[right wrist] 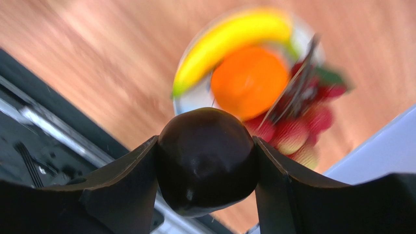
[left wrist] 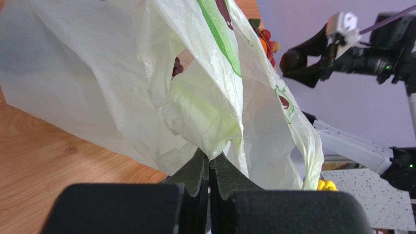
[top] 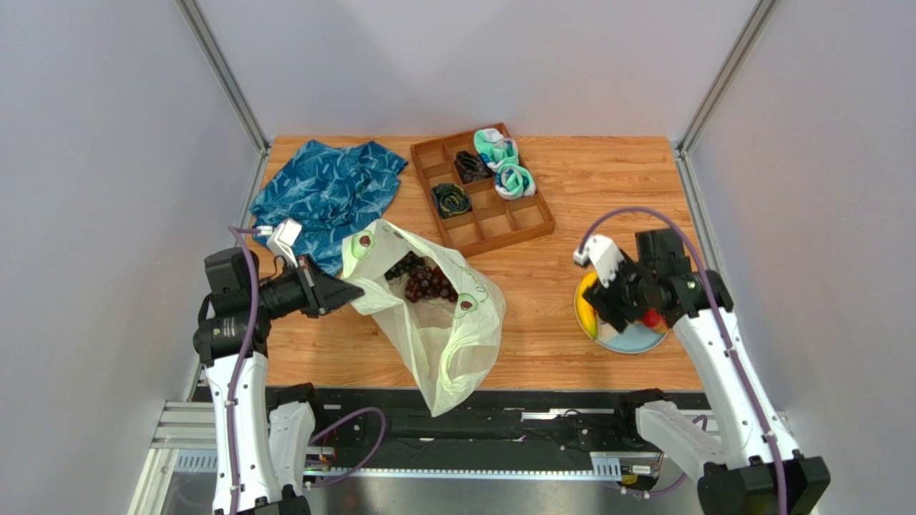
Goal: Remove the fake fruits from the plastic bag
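Observation:
The plastic bag (top: 457, 333) lies open at the table's middle with a dark purple grape bunch (top: 423, 281) inside its mouth. My left gripper (top: 349, 292) is shut on the bag's left edge; the left wrist view shows a fold of the bag (left wrist: 122, 83) pinched at the fingertips of the left gripper (left wrist: 210, 163). My right gripper (top: 624, 309) hovers over a round plate (top: 634, 341) and is shut on a dark round fruit (right wrist: 207, 161). Below it the plate (right wrist: 193, 100) holds a yellow banana (right wrist: 229, 39), an orange (right wrist: 249, 80) and a red lychee bunch (right wrist: 302, 131).
A brown wooden divided tray (top: 516, 220) at the back centre holds teal-white rolled socks (top: 505, 161) and dark rolled socks (top: 452, 199). A blue patterned cloth (top: 328, 193) lies at the back left. Grey walls close both sides; a black rail runs along the near edge.

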`<move>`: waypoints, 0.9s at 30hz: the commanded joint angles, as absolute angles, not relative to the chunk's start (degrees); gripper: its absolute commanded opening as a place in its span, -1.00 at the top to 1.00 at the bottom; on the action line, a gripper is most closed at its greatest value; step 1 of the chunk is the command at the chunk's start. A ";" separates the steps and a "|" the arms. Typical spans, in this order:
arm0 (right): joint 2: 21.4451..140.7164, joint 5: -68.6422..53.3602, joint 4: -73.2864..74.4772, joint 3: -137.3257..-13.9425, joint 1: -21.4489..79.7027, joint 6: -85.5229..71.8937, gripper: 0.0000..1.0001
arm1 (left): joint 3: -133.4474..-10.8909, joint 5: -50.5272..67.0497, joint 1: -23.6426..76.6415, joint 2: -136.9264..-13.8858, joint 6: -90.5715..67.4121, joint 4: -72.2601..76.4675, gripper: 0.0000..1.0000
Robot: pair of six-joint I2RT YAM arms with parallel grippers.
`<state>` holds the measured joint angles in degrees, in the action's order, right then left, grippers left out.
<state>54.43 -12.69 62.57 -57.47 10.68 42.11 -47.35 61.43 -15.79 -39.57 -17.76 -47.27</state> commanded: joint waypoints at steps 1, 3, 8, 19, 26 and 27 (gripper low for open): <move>45.28 -6.16 65.75 -46.10 6.07 53.87 0.19 | -45.97 62.31 -16.08 -38.58 -20.12 -42.72 1.00; 41.41 -2.82 63.73 -42.64 5.28 56.93 0.19 | -45.97 62.75 -16.08 -38.50 -20.39 -42.63 1.00; 38.76 4.47 56.97 -33.68 4.92 59.50 0.14 | -46.58 63.02 -16.08 -38.94 -20.13 -43.07 1.00; 42.71 8.17 47.99 -28.21 4.75 63.02 -0.50 | -46.67 62.49 -16.08 -38.85 -20.13 -44.21 1.00; 40.17 7.82 48.60 -27.95 4.83 63.89 -0.64 | -46.14 62.40 -16.08 -38.23 -20.13 -44.65 1.00; 39.82 7.91 48.78 -27.95 4.83 64.07 -0.65 | -46.14 62.58 -16.08 -38.06 -20.04 -44.65 1.00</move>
